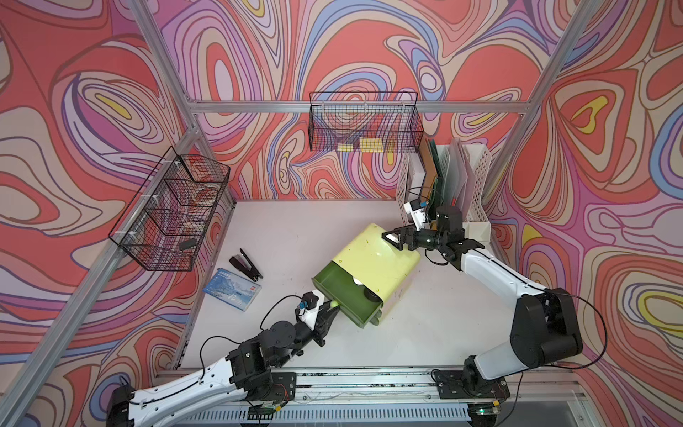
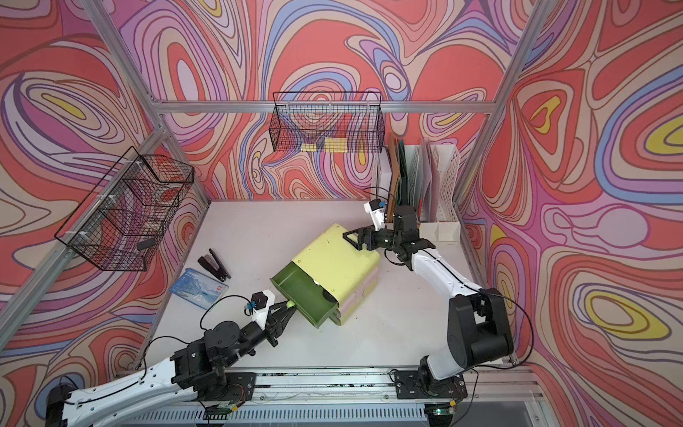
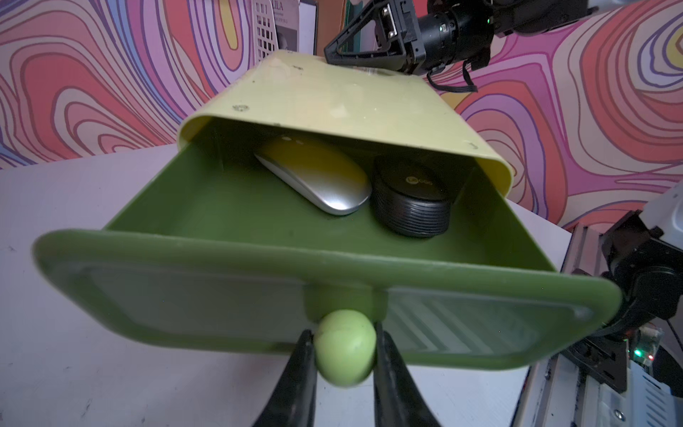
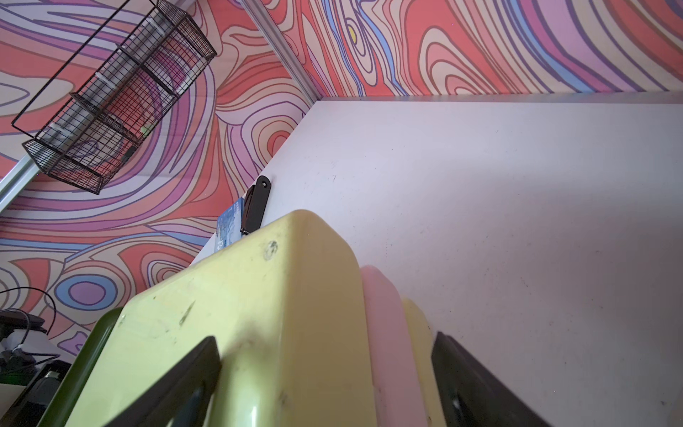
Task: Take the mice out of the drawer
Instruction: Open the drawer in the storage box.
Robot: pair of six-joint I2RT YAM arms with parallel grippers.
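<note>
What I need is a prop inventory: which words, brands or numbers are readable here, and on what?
"ILA": cut-off letters on a printed sheet in the file rack.
Round black object: gold logo, too blurred to read.
Blue box: print too small to read.

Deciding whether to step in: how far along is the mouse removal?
Done: drawer stands partly open. In hand: left gripper shut on its knob; right gripper straddles the cabinet. Left: silver mouse and a black object lie inside; no mouse is on the table.
</note>
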